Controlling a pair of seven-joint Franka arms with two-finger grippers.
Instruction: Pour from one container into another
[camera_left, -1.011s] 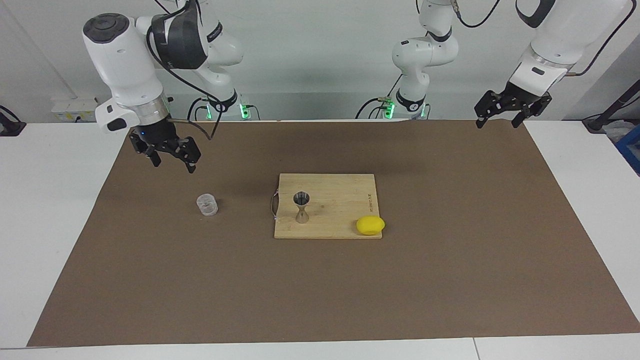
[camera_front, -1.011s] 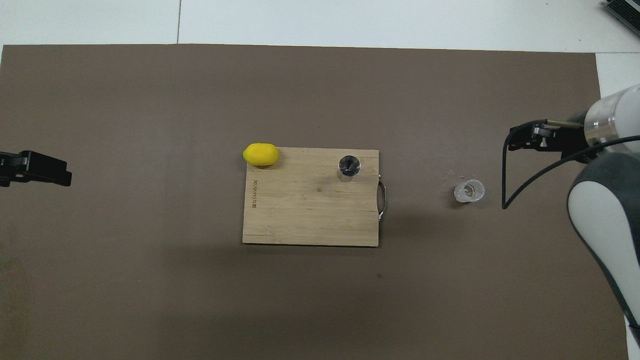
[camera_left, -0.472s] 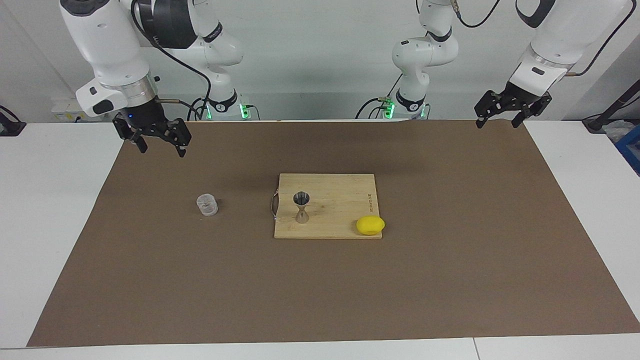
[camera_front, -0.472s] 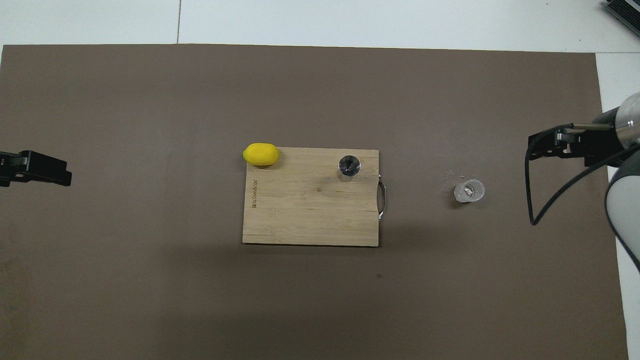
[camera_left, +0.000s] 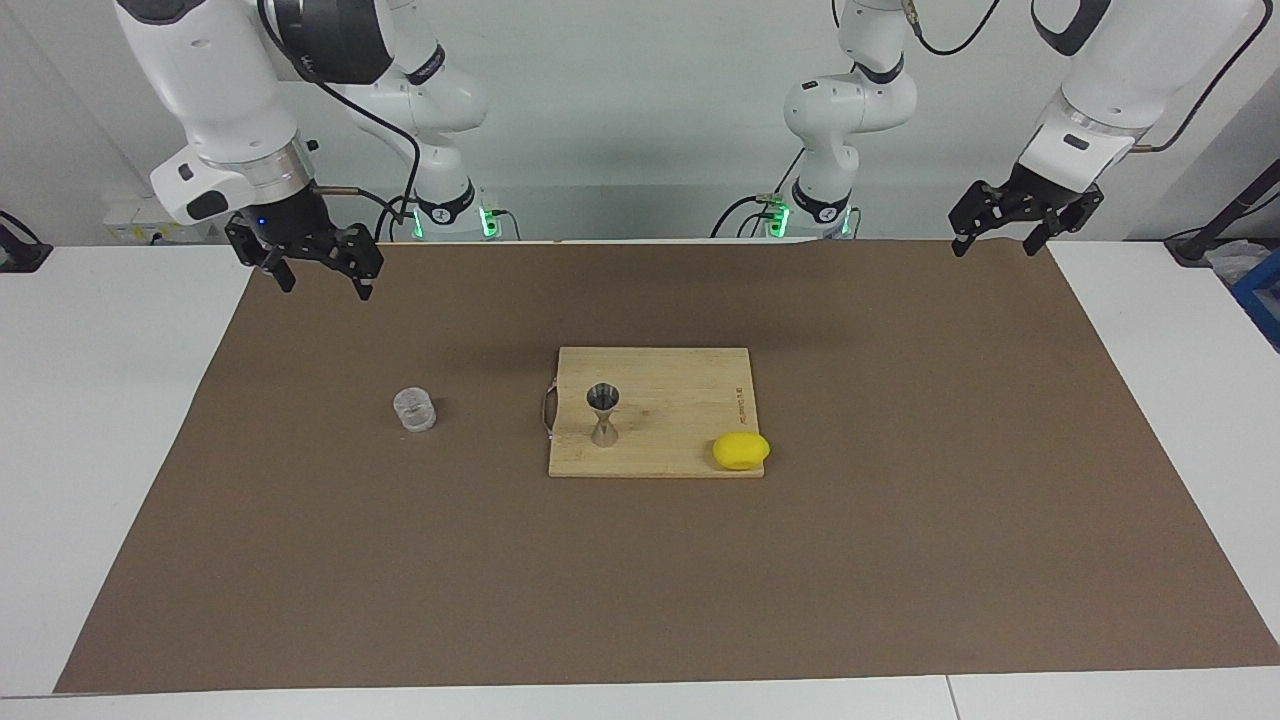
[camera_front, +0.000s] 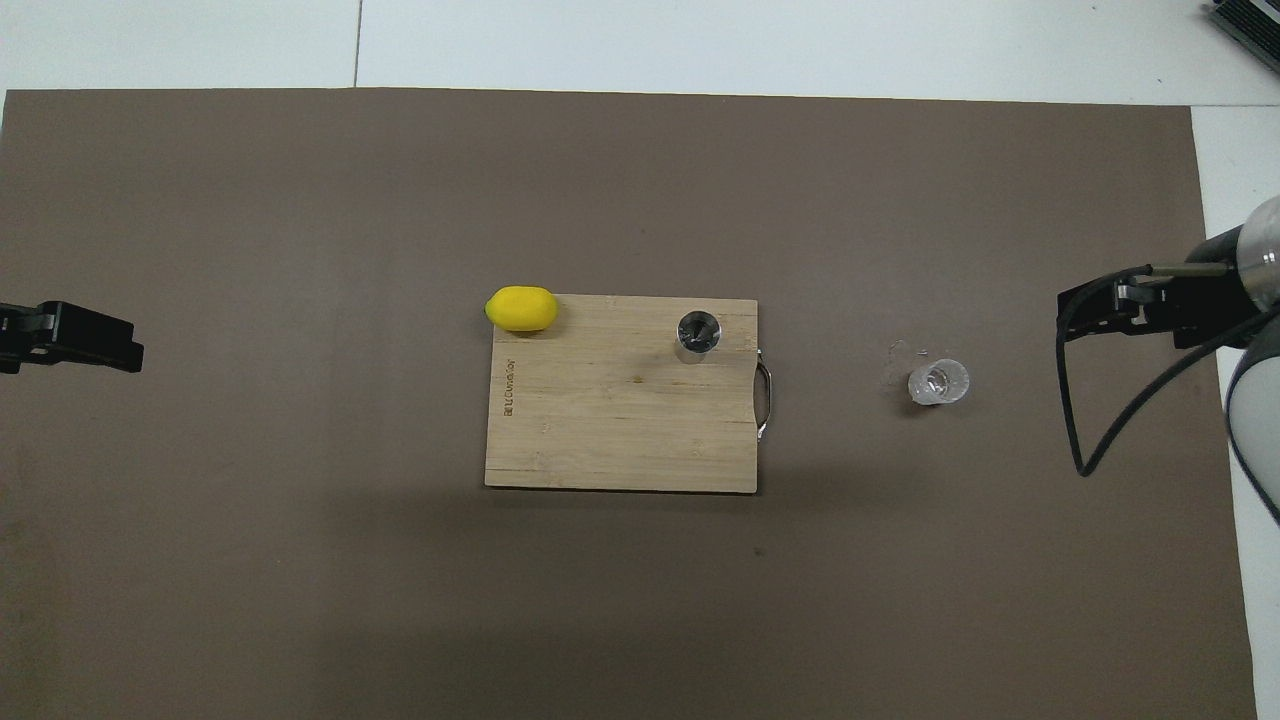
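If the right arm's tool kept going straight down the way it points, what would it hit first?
Probably only the brown mat. The right tool hangs open, pointing down over the mat; the glass cup stands apart from that line, though depth is uncertain.

In the overhead view the left gripper (camera_front: 70, 337) is cut off by the frame's left edge, so only its dark tip shows. At the right edge the right gripper (camera_front: 1150, 305) is partly cut off too, and its arm runs out of frame. Whether the cup (camera_front: 938, 382) holds anything cannot be told, nor the jigger (camera_front: 697, 333). The printed mark on the board (camera_front: 620, 420) is too small to read.
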